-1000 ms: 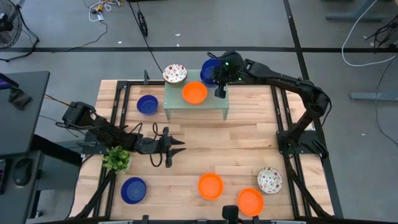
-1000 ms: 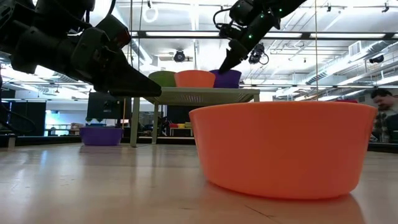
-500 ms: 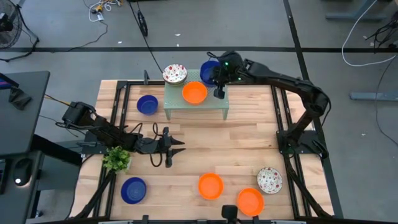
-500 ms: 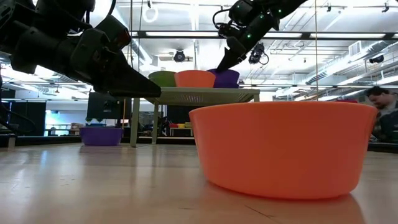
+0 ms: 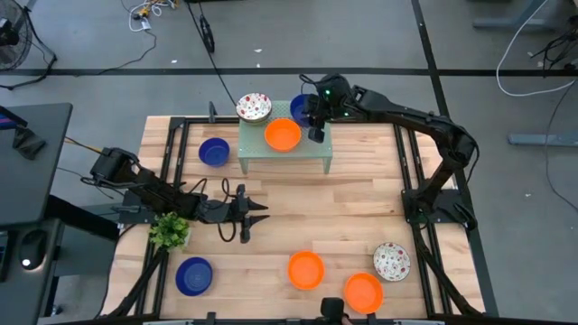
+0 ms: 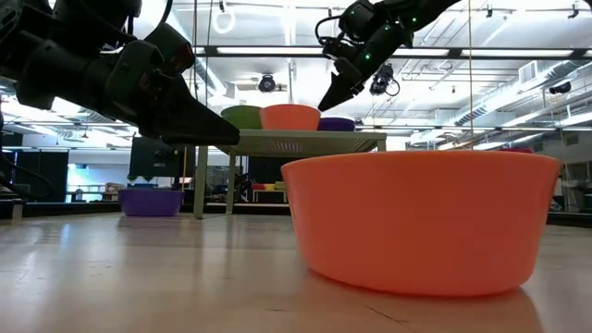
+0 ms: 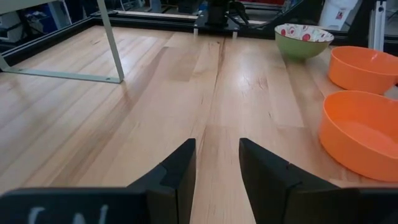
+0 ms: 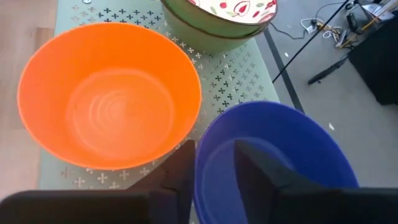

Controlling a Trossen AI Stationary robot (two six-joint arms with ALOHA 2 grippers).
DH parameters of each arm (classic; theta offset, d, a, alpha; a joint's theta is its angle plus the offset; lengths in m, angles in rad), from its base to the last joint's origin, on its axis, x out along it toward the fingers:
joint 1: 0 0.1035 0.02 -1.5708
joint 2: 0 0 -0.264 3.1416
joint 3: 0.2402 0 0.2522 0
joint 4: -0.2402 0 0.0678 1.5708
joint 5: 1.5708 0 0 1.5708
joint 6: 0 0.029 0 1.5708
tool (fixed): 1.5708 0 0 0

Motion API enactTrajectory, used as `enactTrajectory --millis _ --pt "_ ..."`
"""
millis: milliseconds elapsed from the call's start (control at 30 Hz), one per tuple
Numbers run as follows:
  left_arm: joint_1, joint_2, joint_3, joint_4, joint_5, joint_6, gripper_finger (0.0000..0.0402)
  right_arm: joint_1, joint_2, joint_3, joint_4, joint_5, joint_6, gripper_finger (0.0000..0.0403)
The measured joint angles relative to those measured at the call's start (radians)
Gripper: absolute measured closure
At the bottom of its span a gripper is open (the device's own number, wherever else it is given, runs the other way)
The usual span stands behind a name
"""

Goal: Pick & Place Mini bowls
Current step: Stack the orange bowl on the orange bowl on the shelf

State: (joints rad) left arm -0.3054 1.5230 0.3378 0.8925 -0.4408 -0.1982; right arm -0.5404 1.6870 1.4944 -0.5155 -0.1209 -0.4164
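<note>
On the pale green mesh stand (image 5: 307, 158) sit an orange mini bowl (image 5: 283, 134), a red-speckled white one (image 5: 254, 106) and a blue one (image 8: 273, 155) at the far edge. My right gripper (image 8: 214, 149) hovers open just above the blue bowl, whose near rim (image 8: 200, 163) lies in line with the gap between the fingers. In the low view the fingertips (image 6: 322, 104) stand clear above that bowl (image 6: 336, 123). My left gripper (image 5: 262, 212) waits open over the table's left middle, with nothing between its fingers (image 7: 217, 146).
Another blue bowl (image 5: 214, 151) sits on the table left of the stand. Along the near edge lie a blue bowl (image 5: 194, 275), two orange bowls (image 5: 306, 269) (image 5: 363, 292) and a speckled one (image 5: 391, 261). A small green plant (image 5: 169, 231) stands near left.
My right gripper has opened above the stand's far edge and let go of the blue bowl. The bowl, which stood higher and tilted at the fingers, now sits low and level on the stand.
</note>
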Motion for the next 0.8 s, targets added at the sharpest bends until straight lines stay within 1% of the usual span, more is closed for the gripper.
enactTrajectory --millis 133,267,400,500,667,800 --pt "0.0 0.0 0.0 0.0 0.0 0.0 0.0275 0.02 -0.044 0.0 -0.005 0.004 0.022 0.0268" --pt "0.0 0.0 0.0 0.0 0.0 0.001 0.0275 0.078 -0.111 0.0 -0.037 0.002 0.091 0.027" --pt "0.0 0.0 0.0 0.0 0.0 0.0 0.0275 0.197 -0.169 0.0 -0.103 0.001 0.16 0.0284" --pt "-0.002 0.0 0.0 0.001 0.0 0.0 0.0275 0.31 -0.177 -0.005 -0.166 -0.003 0.216 0.0297" --pt "-0.016 0.0 0.001 0.009 0.0 -0.001 0.0275 0.508 -0.179 -0.131 -0.134 -0.001 0.288 0.0317" --pt "-0.031 0.0 0.002 0.024 0.001 -0.001 0.0275 0.663 -0.178 -0.285 0.037 -0.003 0.432 0.0331"
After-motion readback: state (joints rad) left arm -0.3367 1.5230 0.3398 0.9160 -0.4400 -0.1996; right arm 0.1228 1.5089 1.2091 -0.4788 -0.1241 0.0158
